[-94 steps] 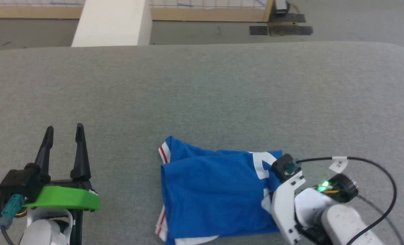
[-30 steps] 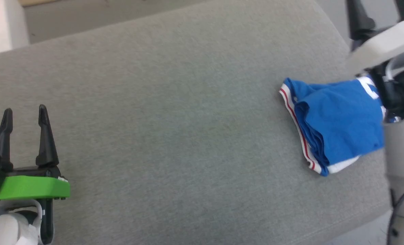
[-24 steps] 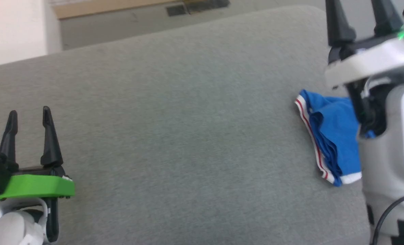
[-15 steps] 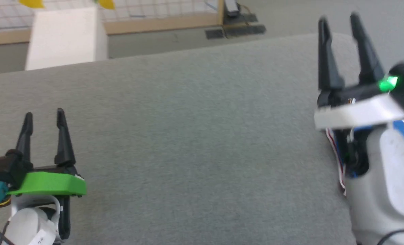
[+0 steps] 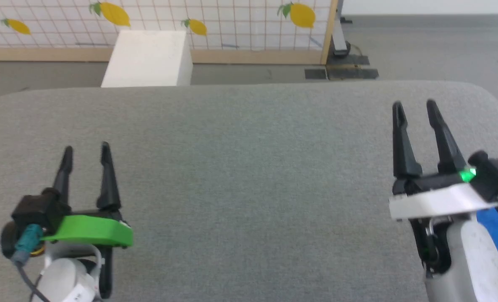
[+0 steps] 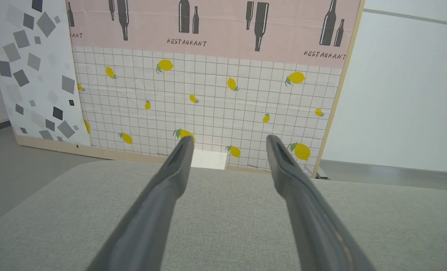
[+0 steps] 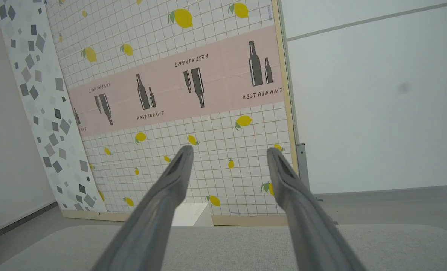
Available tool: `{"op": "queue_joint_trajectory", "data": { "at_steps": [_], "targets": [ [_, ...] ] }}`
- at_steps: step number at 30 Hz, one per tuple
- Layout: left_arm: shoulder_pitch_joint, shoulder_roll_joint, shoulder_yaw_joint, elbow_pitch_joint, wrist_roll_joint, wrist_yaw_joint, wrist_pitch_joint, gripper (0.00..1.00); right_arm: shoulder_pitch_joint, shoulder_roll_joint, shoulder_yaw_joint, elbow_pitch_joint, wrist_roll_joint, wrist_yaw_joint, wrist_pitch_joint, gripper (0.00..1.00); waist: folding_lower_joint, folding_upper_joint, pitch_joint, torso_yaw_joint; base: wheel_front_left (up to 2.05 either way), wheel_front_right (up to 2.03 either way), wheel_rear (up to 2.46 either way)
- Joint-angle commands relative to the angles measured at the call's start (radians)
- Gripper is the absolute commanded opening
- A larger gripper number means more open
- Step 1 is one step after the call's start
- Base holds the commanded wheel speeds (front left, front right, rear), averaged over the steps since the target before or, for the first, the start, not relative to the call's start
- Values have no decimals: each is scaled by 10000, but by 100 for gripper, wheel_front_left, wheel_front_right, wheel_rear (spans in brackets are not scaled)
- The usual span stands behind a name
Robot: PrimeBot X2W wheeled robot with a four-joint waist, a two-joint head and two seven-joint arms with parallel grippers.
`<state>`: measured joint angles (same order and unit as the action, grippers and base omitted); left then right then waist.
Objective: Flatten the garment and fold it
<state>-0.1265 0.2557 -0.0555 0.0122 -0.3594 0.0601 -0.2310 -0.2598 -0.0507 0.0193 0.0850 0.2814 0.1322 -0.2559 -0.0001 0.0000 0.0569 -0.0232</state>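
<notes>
Garment fabric shows in the head view as a patch of royal blue at the lower right edge. It lies on the grey cloth-covered table, mostly hidden behind the right arm's pale forearm, so I cannot tell how it is laid out. The right end effector stands above and in front of it, dark fingers spread apart, nothing between them, not touching the cloth. The left end effector, on a green bracket, hangs over bare table at the lower left, well apart from the garment, fingers equally parted and holding nothing. Beyond the table's far edge are a white box and a lemon-patterned grid panel.

From the left wrist, the left end effector has its fingers wide apart, with only grey table and the panel between them.

From the right wrist, the right end effector is likewise spread and empty, pointing over the table edge toward the panel.
</notes>
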Motion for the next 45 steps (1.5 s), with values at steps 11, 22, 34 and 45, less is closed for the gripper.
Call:
{"op": "queue_joint_trajectory", "data": {
  "at_steps": [11,22,34,45],
  "targets": [
    [388,-261,-717,651,342,73,6,100,1734,4,-560,98,-637,-15,-57,100,1,0,-381,246,0,0,0],
    [870,-854,-602,1069,447,278,-293,100,2399,4,-722,671,-548,-15,-58,100,1,0,-485,236,0,0,0],
    [1076,-1313,-244,1294,653,56,-306,100,2432,5,-458,896,-420,-15,-58,100,1,0,-490,249,0,0,0],
    [1003,-1334,-209,1283,751,74,-205,0,2362,0,-474,881,-489,0,57,0,1,0,-492,249,0,0,0]
  ]
}}
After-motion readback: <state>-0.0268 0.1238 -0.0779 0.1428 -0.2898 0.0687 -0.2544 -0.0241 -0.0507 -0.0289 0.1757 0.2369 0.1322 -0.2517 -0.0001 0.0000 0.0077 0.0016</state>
